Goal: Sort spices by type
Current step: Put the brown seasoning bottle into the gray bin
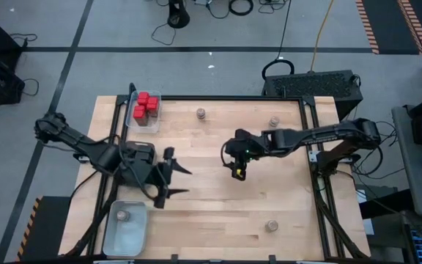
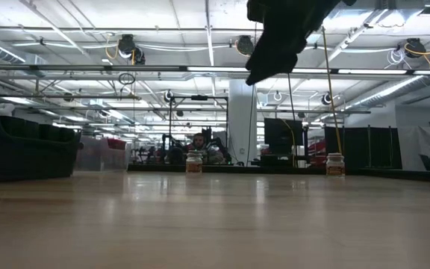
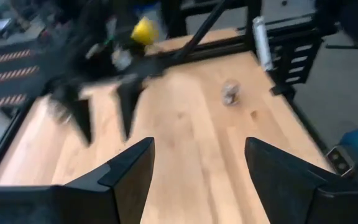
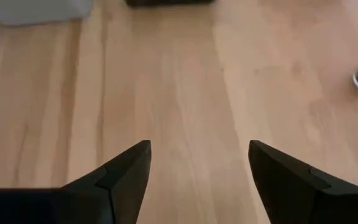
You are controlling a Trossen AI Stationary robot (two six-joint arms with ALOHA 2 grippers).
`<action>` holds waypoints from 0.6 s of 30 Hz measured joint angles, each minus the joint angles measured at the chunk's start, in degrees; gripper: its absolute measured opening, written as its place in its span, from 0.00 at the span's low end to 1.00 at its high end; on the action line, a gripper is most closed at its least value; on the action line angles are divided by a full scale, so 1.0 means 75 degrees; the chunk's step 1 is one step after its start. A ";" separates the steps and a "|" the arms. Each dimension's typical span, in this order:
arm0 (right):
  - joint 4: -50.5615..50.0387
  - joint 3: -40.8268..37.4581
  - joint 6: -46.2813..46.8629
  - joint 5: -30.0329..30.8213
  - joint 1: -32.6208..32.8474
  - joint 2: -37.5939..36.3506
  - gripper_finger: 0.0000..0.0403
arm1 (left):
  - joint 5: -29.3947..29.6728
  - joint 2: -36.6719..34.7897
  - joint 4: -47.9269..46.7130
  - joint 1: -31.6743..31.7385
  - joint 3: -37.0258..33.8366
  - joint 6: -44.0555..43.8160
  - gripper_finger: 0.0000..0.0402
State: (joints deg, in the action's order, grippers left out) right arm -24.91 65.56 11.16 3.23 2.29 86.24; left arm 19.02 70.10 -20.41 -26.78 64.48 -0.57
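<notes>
The red blocks [image 1: 146,104] sit packed together in a clear tray [image 1: 154,116] at the far left corner of the table [image 1: 218,198]. Round tan-lidded jars are spread over the rest: one jar [image 1: 201,113] near the middle of the far edge, another jar [image 1: 274,121] further right along that edge, a third jar [image 1: 272,225] near the front edge toward the right, and a fourth jar [image 1: 122,216] resting inside a pale tray [image 1: 125,238] at the front left corner. In the low view two of the jars stand upright at the far side of the table. The left end effector [image 1: 179,181] hovers over the left half of the table near the pale tray, its fingers [image 3: 128,169] spread apart and holding nothing. The right end effector [image 1: 237,173] hangs above the middle of the table, its fingers [image 4: 127,167] likewise apart and empty over bare wood.
</notes>
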 joint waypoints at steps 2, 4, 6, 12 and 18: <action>0.0387 -0.0235 -0.0167 -0.0008 0.0055 -0.0010 0.63 | 0.0130 -0.0371 0.0025 0.0034 -0.0439 -0.0232 0.64; 0.0551 -0.0537 -0.0307 -0.0050 0.0059 -0.0082 0.63 | 0.0344 -0.0809 0.0261 0.0003 -0.0965 -0.0513 0.64; 0.0899 -0.0803 -0.0314 -0.0070 -0.0043 -0.0124 0.63 | 0.0499 -0.1241 0.0572 -0.0059 -0.1518 -0.0784 0.64; 0.1636 -0.1562 0.0354 -0.0070 -0.0257 -0.0224 0.63 | 0.1080 -0.2300 0.2325 -0.0366 -0.3133 -0.1136 0.64; 0.1884 -0.1795 0.0687 0.0367 -0.0260 -0.0230 0.63 | 0.1193 -0.2522 0.3333 -0.0730 -0.4034 -0.0886 0.64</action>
State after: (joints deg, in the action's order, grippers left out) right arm -10.78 52.10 16.31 5.98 0.34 84.51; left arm 27.97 51.18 4.59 -32.26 34.22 -7.21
